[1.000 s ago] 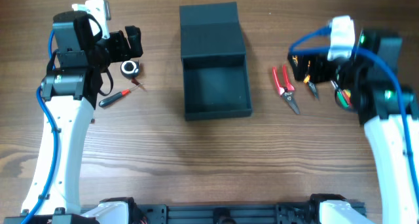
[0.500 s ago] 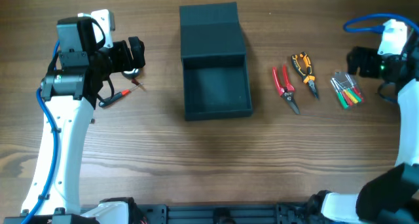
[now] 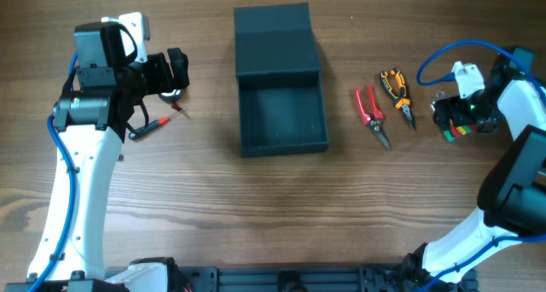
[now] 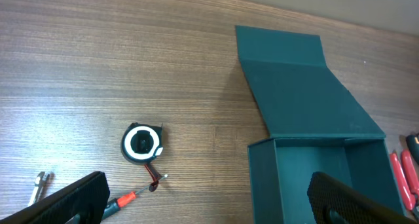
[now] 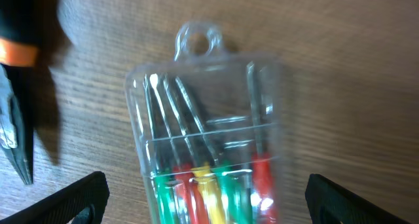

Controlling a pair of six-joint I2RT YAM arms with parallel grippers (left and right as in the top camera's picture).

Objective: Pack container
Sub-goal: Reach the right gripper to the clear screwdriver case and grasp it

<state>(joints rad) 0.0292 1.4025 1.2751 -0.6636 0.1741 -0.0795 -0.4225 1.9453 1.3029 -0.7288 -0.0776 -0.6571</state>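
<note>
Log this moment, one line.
left gripper open near round tape measure | right gripper open over clear screwdriver pack | dark teal container empty

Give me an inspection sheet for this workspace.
Surface: wooden table, no spills seen.
Job's things: container open and empty, lid folded back flat.
Clutter: tape measure and red-handled screwdriver on left-arm side; red cutters, orange pliers and clear screwdriver pack on right-arm side.
End effectors: left end effector open, holding nothing; right end effector open over the screwdriver pack.
Cables: blue cable on left arm; looped blue cable on right arm.
Surroundings: nothing seen.
</note>
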